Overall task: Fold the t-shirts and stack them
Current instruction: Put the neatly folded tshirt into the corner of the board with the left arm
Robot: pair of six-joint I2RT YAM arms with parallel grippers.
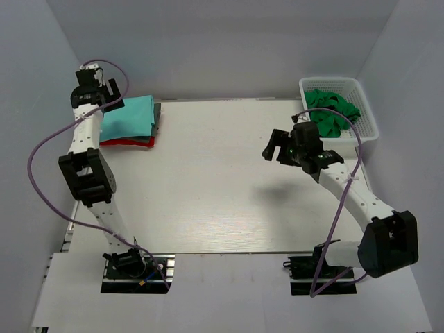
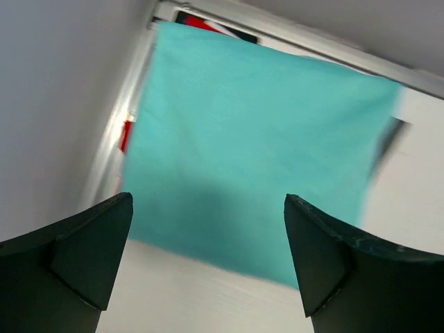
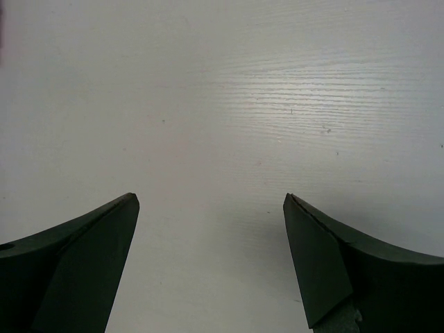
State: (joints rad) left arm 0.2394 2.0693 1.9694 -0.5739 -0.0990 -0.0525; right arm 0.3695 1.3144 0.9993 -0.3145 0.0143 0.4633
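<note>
A folded light teal t-shirt [image 1: 129, 116] lies on top of a stack at the table's far left. A dark grey shirt [image 1: 157, 114] and a red shirt [image 1: 119, 141] show at the stack's edges. The teal shirt fills the left wrist view [image 2: 257, 139]. My left gripper [image 1: 113, 95] is open and empty, well above the stack's left side; in its own view [image 2: 208, 205] its jaws stand wide apart. A bright green t-shirt [image 1: 331, 112] lies crumpled in the white basket. My right gripper [image 1: 277, 148] is open and empty above bare table, its jaws wide in its own view [image 3: 211, 201].
The white lattice basket [image 1: 368, 109] stands at the far right corner. Grey walls close in the table [image 1: 208, 194] at the left, back and right. A purple cable loops beside each arm.
</note>
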